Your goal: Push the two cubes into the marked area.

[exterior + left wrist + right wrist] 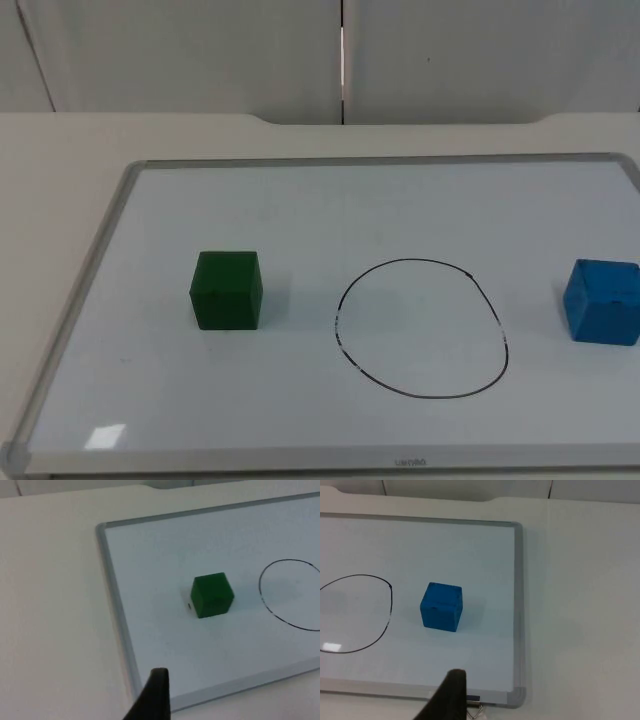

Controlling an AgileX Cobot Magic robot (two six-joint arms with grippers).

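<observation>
I saw the table (60, 170) running across the whole top view, with the grey wall (180, 50) along the upper edge of the frame. A whiteboard (300, 210) with a grey frame lay flat on it and took up most of the middle and lower part of the picture.

On the board, a black circle (421, 329) was drawn a little right of centre, low in the frame. It held neither cube.

The green cube (227, 290) sat left of centre, on the board, well apart from the circle's left edge. The blue cube (602, 301) sat at the right edge of the frame, on the board, also apart from the circle. The circle lay between the two cubes.

In the left wrist view I had the green cube (212, 595) on the board, with the board's corner and frame near it, and one black fingertip of the left gripper (152, 697). In the right wrist view I had the blue cube (442, 606) beside the circle's arc, and one fingertip of the right gripper (447, 695). I could not tell from one fingertip each whether either gripper was apart or together.
</observation>
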